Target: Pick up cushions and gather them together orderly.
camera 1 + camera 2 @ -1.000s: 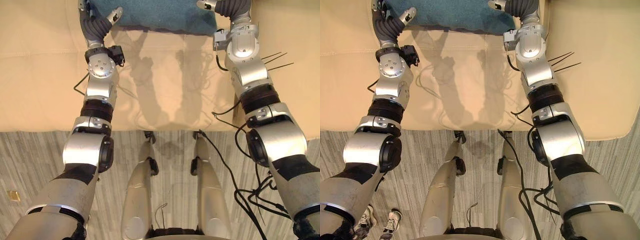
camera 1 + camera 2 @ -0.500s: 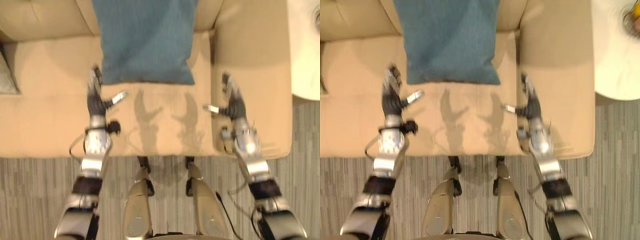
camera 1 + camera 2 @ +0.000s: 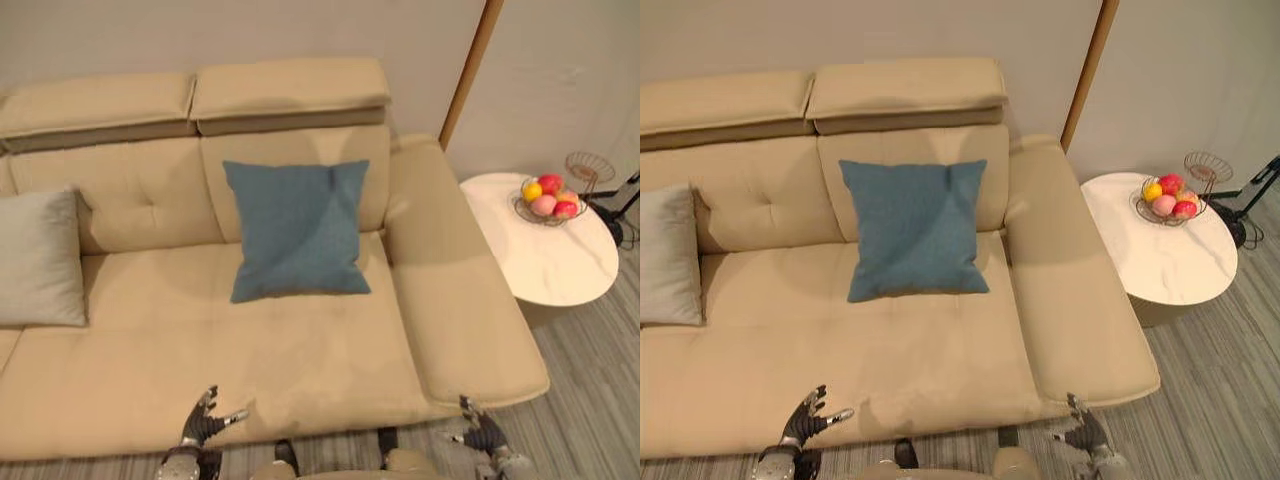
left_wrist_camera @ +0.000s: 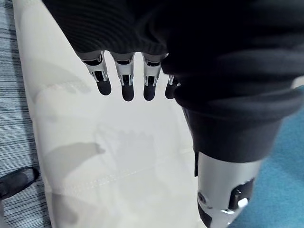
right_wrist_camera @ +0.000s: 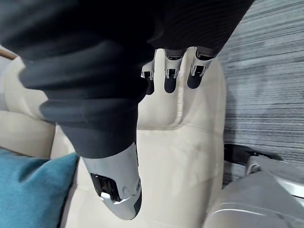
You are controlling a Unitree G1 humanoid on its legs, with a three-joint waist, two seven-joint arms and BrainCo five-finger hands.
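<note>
A blue cushion leans upright against the back of the beige sofa, right of its middle. Farther left on the sofa a grey cushion stands against the backrest. My left hand hovers open over the front edge of the seat, well short of the blue cushion. Over the front right corner, by the armrest, my right hand is open too. Both wrist views show straight fingers over bare sofa, holding nothing, with a strip of blue cushion at one edge.
A round white side table stands right of the sofa's armrest, with a wire bowl of fruit on it. Grey striped floor lies in front. A wall runs behind the sofa.
The camera has tilted up and back, so more of the sofa and the whole side table now show. Both hands now sit at the seat's front edge, farther from the blue cushion.
</note>
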